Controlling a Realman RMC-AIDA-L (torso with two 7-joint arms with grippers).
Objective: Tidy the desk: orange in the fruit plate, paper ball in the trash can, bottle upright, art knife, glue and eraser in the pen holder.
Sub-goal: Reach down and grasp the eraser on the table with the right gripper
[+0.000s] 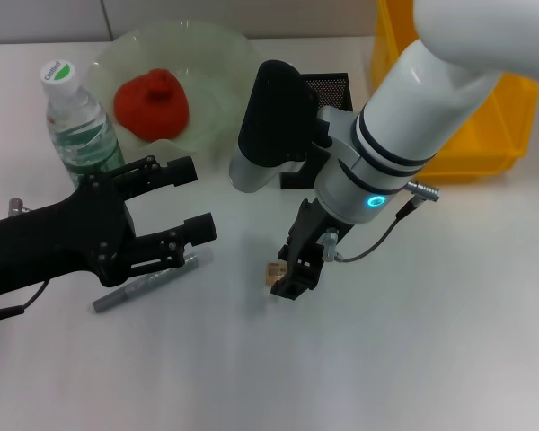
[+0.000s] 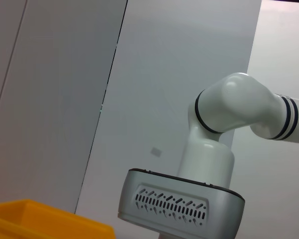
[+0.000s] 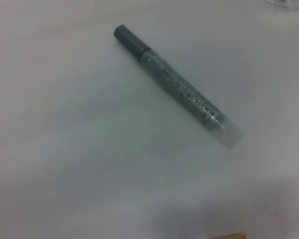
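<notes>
My right end effector (image 1: 292, 280) is down on the worktop (image 1: 449, 341), clenched on the eraser (image 1: 275, 273) to lift it; the left end effector (image 1: 184, 202) hangs released above the glue (image 1: 144, 285).

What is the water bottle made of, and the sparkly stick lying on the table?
The bottle looks like clear, shiny plastic: you see through it, and its cap is white. The glue stick seems plastic too, a see-through tube with glitter inside and a dull grey cap.
</notes>
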